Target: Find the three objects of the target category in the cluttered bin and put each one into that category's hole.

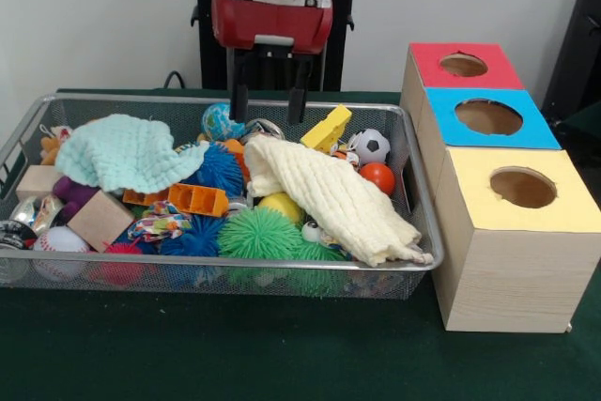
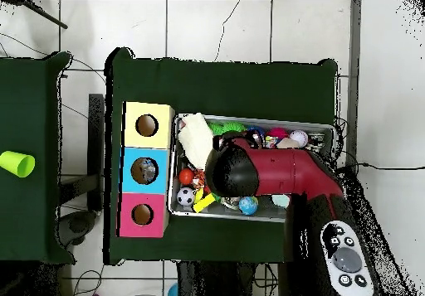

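Hovering over the back half of the bin (image 1: 418,196), my hand (image 1: 269,110) hangs with its two dark fingers (image 1: 239,91) spread apart and pointing down, empty, touching nothing that I can see; their tips sit just above the clutter near the globe ball (image 1: 219,121) and the yellow block (image 1: 326,129). Item, bin: wire mesh, on the green table (image 1: 282,354), packed full. Item, two cloths: a mint one (image 1: 127,150) at one end and a cream one (image 1: 329,192) draped across the other, both covering things beneath, which I judge is why a search is needed. Item, balls in sight: soccer ball (image 1: 371,146), orange ball (image 1: 377,177), a baseball (image 1: 59,239), spiky green (image 1: 260,232) and blue (image 1: 221,169) ones. Item, wooden cube (image 1: 100,220) and orange block (image 1: 197,199). Item, three boxes just beside the bin, so the carry is short: red top (image 1: 465,65), blue top with the hole (image 1: 488,116) in the middle, yellow top (image 1: 521,187). From overhead the blue hole seems to hold something already, though I cannot make it out. Judgement: the hand is poised high and wide to drop onto a pick.
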